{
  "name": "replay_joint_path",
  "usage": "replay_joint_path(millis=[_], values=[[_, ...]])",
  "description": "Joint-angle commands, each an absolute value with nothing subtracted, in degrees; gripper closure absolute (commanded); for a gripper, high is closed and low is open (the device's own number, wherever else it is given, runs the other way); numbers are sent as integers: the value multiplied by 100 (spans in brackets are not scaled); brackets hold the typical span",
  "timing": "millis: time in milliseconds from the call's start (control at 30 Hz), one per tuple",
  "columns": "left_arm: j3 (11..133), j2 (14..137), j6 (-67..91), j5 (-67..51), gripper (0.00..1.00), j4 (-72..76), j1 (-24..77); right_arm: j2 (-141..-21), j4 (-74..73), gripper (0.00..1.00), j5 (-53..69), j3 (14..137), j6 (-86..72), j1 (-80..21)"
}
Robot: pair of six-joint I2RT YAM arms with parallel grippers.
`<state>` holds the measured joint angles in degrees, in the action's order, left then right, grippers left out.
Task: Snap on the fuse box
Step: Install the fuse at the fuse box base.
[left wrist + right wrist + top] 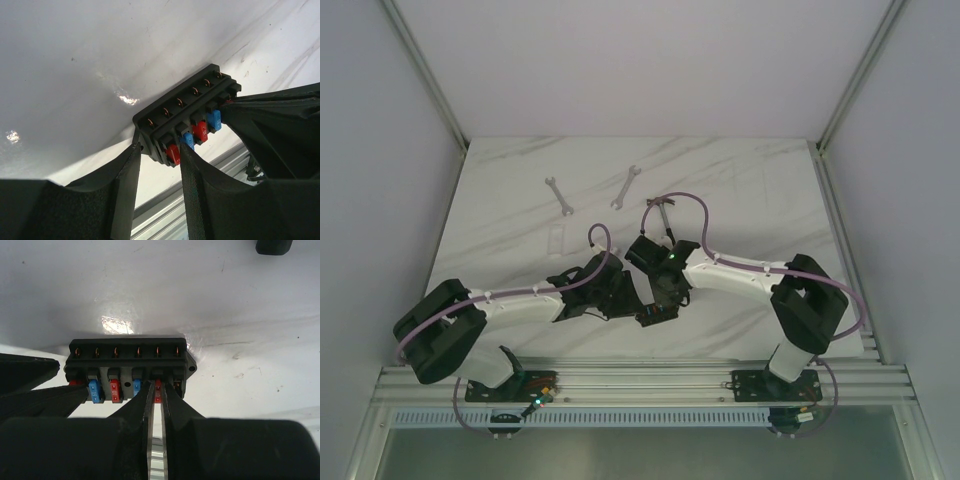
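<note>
Fuse box (655, 315) sits nr front-centre of table (740, 190), just behind rail (650, 382) at near edge. L gripper (159, 152) straddles box's L end, 1 finger each side. R gripper (158, 386) is beside it, tips either side of 1 fuse (158, 399), 5th of 6 slots from L. 2 wrenches lie well behind, side by side: L wrench (558, 195), R wrench (626, 187). Flat rectangular piece (556, 240) lies in front of L wrench, apart from box.
</note>
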<state>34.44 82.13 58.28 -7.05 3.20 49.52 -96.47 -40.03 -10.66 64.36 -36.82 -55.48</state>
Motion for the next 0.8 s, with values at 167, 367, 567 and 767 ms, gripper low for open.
replay_joint_path(millis=[167,367,567,767], values=[[3504,8288,5849,-641,54,171,4970,-10028,-4047,100,-949,6344,-3555,-5545],[3438,8287,5910,-540,55,179,4974,-10327,-3931,100,-897,6158,-3384,-5546],[3340,8315,5997,-408,56,230,4974,-10687,-3541,100,-685,5892,-3333,-5539],[3191,8319,6055,-268,56,389,4971,-11079,-3268,100,-725,5635,-3285,-5488]])
